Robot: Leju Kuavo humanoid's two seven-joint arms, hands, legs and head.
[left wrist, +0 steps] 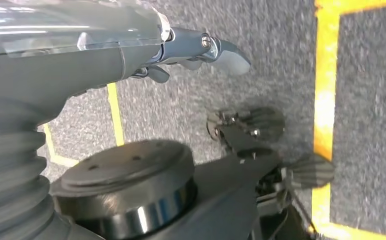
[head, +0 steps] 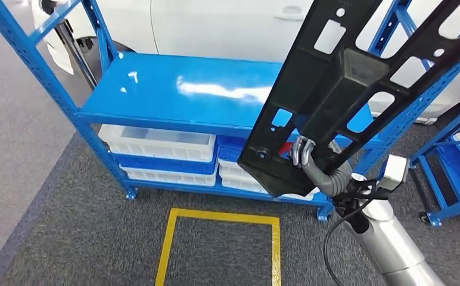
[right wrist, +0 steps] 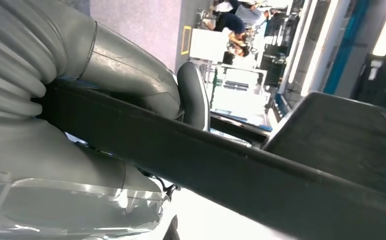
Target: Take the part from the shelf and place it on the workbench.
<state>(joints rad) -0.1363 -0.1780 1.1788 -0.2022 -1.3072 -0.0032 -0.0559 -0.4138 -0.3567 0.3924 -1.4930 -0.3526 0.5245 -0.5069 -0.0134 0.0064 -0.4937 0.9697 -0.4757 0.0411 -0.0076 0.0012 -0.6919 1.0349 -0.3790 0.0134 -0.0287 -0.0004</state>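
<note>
Black and pierced with cut-outs, the part [head: 341, 77] is gripped at its lower end by the right hand [head: 304, 154] and held tilted in the air above the blue shelf [head: 180, 89], while the left hand [left wrist: 201, 50], seen over grey carpet [left wrist: 281, 55], is empty.

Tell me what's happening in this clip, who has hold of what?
The robot's right hand grips a long black panel near its lower end, holding it up clear of the blue shelf. The left hand holds nothing and hangs over grey carpet marked with yellow tape. The panel is not yet set down anywhere.
</note>
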